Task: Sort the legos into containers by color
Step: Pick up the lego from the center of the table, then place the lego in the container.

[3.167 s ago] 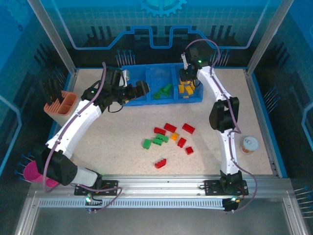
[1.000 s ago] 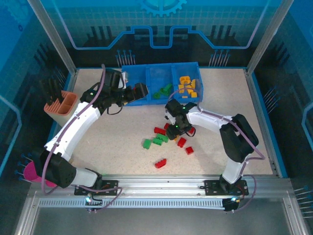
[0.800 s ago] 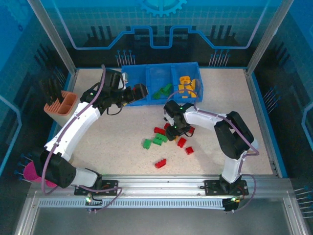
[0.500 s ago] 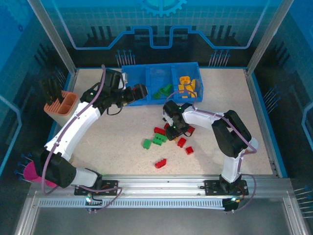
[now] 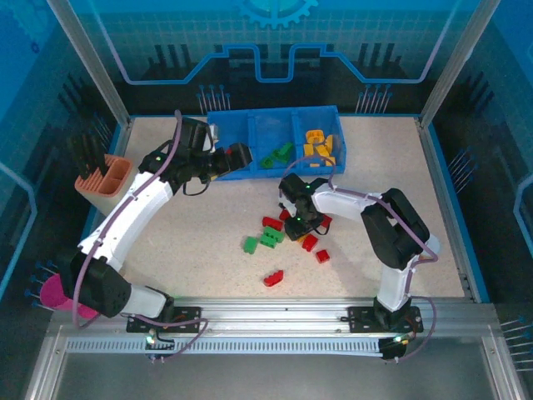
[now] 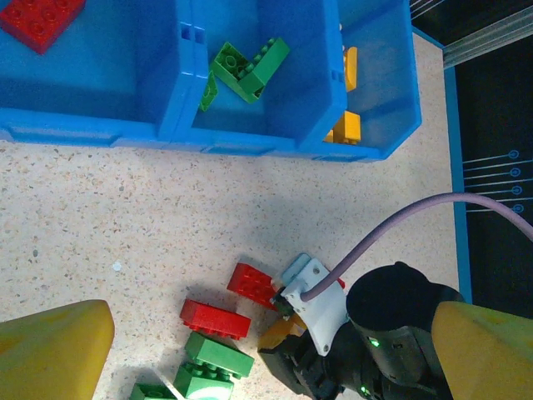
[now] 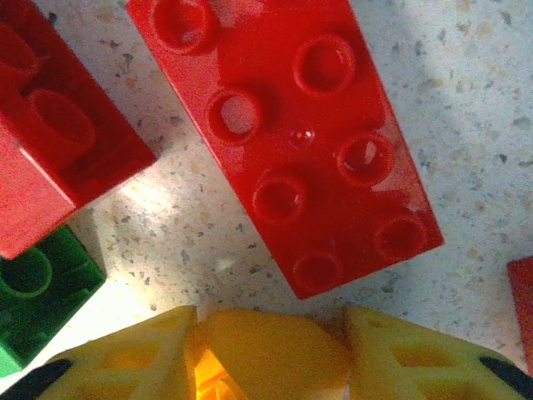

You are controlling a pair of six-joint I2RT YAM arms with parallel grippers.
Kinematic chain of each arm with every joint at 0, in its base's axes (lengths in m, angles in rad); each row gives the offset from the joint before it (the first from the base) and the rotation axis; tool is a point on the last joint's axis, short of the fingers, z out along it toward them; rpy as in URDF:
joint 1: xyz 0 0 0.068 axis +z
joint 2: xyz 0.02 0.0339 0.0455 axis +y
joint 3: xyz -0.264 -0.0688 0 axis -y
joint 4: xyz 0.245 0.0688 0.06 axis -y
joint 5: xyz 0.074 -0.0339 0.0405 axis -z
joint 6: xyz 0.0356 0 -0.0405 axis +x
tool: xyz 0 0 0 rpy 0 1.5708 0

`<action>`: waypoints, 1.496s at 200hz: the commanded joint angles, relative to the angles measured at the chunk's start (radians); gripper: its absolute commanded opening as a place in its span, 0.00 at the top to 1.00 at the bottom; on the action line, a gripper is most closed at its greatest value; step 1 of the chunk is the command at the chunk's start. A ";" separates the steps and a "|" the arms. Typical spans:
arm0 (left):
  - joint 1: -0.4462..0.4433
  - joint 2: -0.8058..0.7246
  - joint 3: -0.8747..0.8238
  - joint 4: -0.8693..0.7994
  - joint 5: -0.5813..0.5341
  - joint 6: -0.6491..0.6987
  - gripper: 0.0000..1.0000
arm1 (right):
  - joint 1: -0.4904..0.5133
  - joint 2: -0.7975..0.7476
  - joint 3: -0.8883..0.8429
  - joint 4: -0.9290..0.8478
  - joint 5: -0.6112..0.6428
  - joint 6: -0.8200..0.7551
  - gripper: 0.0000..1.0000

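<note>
Has brought right gripper (image 5: 301, 225) down from shallow blue plastic tray (image 5: 275, 172) at worktop's far edge, closing it onto small orange-yellow studded plastic brick (image 7: 275, 358) mid-worktop; promises another delivery. Holds left gripper (image 5: 241, 156) wide, empty.

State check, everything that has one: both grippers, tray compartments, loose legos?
left gripper, open, empty.
right gripper, shut on orange brick.
blue tray, left compartment holds a red brick, middle green bricks, right orange-yellow bricks.
loose legos, red and green, unsorted on the table.
</note>
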 commanded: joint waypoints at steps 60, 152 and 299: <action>-0.002 -0.003 0.019 0.008 0.000 0.007 0.01 | -0.005 -0.061 0.032 -0.168 0.031 0.013 0.70; -0.003 0.006 0.010 -0.090 -0.043 0.047 0.01 | -0.242 -0.025 0.427 -0.172 0.095 -0.076 0.68; -0.354 0.044 -0.373 -0.107 -0.304 0.130 0.05 | -0.404 0.535 1.158 -0.220 0.067 -0.135 0.66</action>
